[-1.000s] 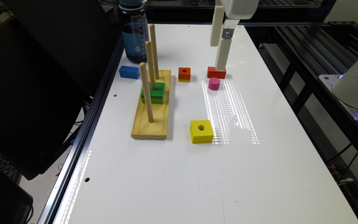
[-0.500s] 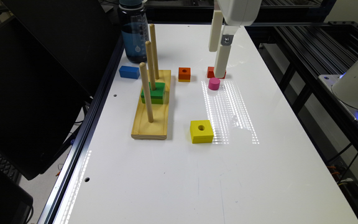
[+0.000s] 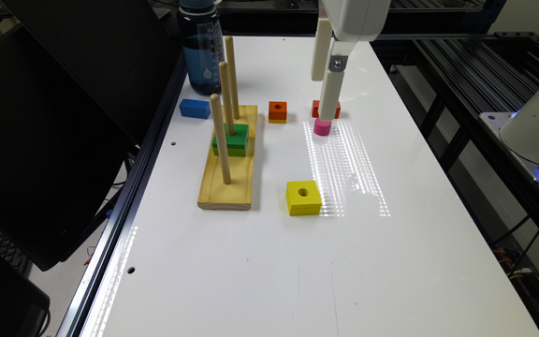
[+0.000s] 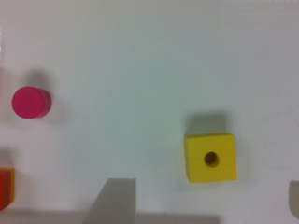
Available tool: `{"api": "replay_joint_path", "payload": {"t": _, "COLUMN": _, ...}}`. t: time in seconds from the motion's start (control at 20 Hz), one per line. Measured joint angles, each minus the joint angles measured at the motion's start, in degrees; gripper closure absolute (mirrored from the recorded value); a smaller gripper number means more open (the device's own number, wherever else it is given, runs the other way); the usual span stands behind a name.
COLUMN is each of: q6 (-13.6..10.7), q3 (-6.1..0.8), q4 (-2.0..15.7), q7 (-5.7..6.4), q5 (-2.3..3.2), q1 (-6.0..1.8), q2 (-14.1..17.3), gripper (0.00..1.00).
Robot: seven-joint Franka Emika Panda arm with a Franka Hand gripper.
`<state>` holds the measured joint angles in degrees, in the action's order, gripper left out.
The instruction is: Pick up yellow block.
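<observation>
Yellow and square, with a round hole through its top face, the yellow block [image 3: 303,197] lies flat on the white desk [image 3: 269,262], free of everything, just off the near corner of the wooden peg base [image 3: 229,164] toward the exterior view's right. From my wrist view the yellow block [image 4: 210,157] sits squarely on bare desk with its hole facing up and nothing touching it. Three upright pegs rise from the base, and a green block [image 3: 231,139] is threaded onto the middle one. Farther back, an orange block [image 3: 277,111] with a hole stands alone, and a blue block [image 3: 194,108] lies near the base's far end, beside a dark water bottle [image 3: 202,47]. A pink cylinder [image 3: 322,126] stands well beyond the yellow block, with a red block [image 3: 325,108] just behind it. My gripper [image 3: 328,96] hangs above those two, well apart from the yellow block, and holds nothing. In the wrist view its fingers [image 4: 114,198] show along the bottom, set wide apart, with the pink cylinder [image 4: 30,102] off to one side.
</observation>
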<state>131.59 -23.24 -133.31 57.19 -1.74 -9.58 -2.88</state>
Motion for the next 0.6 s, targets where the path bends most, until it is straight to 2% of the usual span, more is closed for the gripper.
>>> {"api": "replay_joint_path", "payload": {"t": 0.2, "q6": 0.0, "q3": -0.96, "q4": 0.07, "q7": 0.95, "q5": 0.01, "q1": 0.00, "q2": 0.2, "gripper": 0.00}}
{"api": "replay_joint_path", "payload": {"t": 0.4, "q6": 0.2, "q3": -1.10, "q4": -0.08, "q7": 1.19, "q5": 0.16, "q1": 0.00, "q2": 0.9, "gripper": 0.00}}
{"api": "replay_joint_path", "payload": {"t": 0.45, "q6": 0.8, "q3": -1.10, "q4": -0.19, "q7": 1.31, "q5": 0.40, "q1": 0.00, "q2": 1.7, "gripper": 0.00}}
{"api": "replay_joint_path", "payload": {"t": 0.5, "q6": 1.7, "q3": -1.10, "q4": -0.26, "q7": 1.62, "q5": 0.91, "q1": -0.01, "q2": 2.8, "gripper": 0.00}}
{"api": "replay_joint_path", "payload": {"t": 0.6, "q6": 3.7, "q3": -1.10, "q4": -0.26, "q7": 2.55, "q5": 2.21, "q1": -0.01, "q2": 5.1, "gripper": 0.00}}
